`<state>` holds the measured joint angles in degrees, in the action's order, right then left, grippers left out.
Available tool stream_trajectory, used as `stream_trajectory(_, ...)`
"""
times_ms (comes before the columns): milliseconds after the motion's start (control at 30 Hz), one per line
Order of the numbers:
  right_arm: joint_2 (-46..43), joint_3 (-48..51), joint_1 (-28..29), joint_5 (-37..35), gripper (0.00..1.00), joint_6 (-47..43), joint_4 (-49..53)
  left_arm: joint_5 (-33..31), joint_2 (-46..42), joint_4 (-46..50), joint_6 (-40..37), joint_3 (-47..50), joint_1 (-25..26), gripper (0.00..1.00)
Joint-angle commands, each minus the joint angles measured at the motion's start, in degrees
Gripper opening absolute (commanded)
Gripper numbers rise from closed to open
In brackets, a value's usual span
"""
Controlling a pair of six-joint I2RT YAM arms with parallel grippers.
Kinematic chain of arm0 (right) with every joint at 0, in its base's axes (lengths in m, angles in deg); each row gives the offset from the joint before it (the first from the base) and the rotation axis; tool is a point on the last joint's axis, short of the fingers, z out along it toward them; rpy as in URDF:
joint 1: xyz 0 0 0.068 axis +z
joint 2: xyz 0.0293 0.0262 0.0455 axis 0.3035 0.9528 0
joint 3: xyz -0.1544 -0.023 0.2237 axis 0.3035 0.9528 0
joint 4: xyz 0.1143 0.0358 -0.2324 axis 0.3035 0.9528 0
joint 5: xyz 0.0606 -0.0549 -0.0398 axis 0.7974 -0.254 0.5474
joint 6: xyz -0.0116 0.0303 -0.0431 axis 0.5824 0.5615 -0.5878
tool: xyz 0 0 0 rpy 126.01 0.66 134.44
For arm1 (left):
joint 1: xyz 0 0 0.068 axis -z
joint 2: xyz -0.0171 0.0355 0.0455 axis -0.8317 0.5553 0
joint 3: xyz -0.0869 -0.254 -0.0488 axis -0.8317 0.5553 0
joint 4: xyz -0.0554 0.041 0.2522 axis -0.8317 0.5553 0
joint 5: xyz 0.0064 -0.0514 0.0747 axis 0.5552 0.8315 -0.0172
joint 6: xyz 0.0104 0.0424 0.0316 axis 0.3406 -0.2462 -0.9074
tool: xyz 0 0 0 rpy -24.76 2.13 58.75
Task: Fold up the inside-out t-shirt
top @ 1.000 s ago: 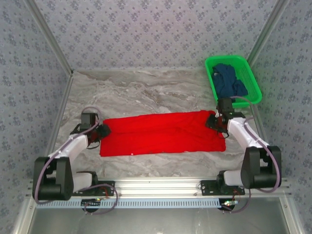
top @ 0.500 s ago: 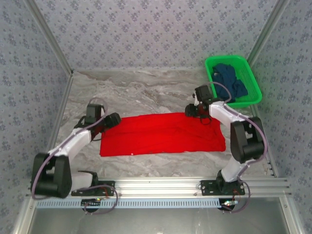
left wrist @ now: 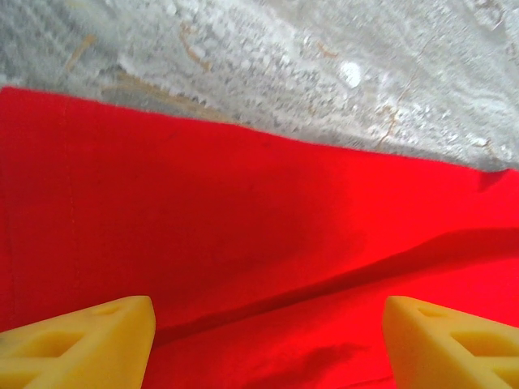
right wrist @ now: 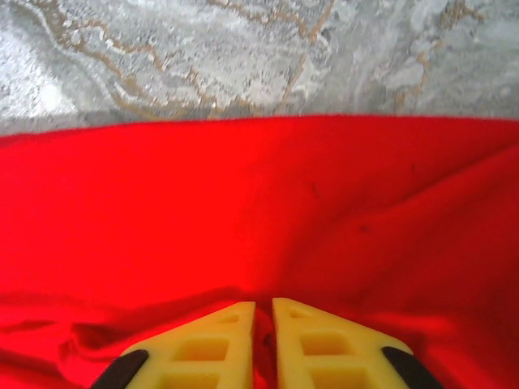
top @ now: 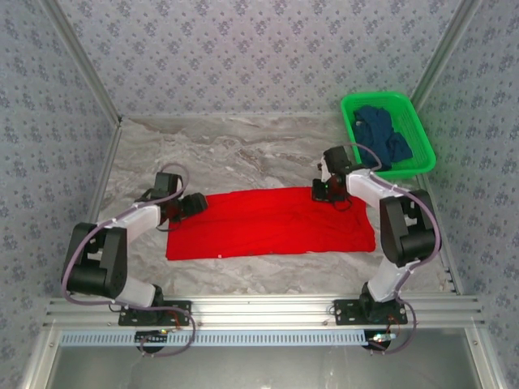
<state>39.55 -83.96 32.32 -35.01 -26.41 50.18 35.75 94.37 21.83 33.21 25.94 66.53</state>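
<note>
the right fingers (right wrist: 308,340) are closing onto cloth near the far edge of the inside-out t-shirt (top: 272,223) lying across the middle of the tabletop (top: 243,150), while the left fingers (left wrist: 89,332), shifting inward, are hovering wide over its far-left corner, readying another fold.

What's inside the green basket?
A crumpled dark blue cloth garment lies inside the green plastic basket. The basket's floor beneath it is covered, so anything underneath cannot be seen.

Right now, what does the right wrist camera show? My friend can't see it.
The right hand has its two yellow fingers closing together on a fold of the red t-shirt at the bottom of the picture. The shirt spreads across the middle, with the grey marble table beyond its far edge.
</note>
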Motion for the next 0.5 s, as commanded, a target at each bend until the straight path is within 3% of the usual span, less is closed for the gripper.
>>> stream_trajectory(0,-3.97,1.58,1.12,1.86,0.11,-0.28,3.94,-0.84,1.15,0.06,-1.04,1.16,0.13,0.73)
stream_trajectory(267,-11.85,5.64,7.56,4.57,0.03,1.34,6.98,-1.75,1.97,0.39,-1.59,1.01,0.14,0.73)
stream_trajectory(467,-12.95,9.72,15.87,5.69,0.11,4.93,9.84,-2.12,1.81,1.46,-2.34,0.27,0.11,0.73)
